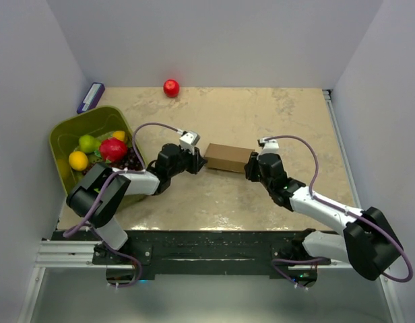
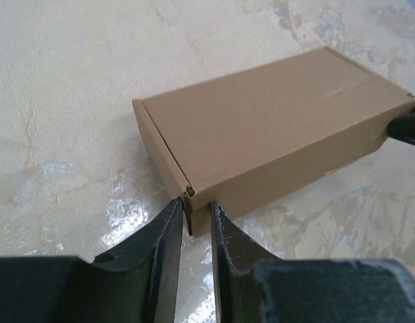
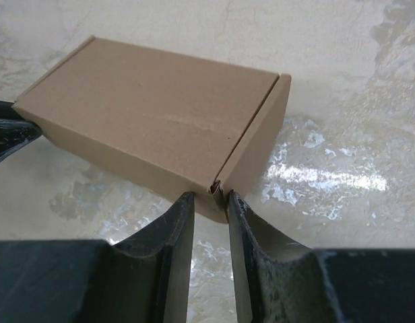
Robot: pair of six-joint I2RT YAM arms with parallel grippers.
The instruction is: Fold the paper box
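Left gripper: matte black tapered fingers, nearly closed, pinch the near corner edge of the paper box. Right gripper, equally narrowed, pinches the corner flap at the opposite end. The box, a closed rectangular carton of smooth brown cardboard, lies flat at centre frame on a glossy beige marbled table. Plain pale walls enclose the table.

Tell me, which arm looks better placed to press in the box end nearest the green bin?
Left, probably. The left claw pinches that end's corner of the paper box; the right claw sits at the opposite end, farther from the green bin.
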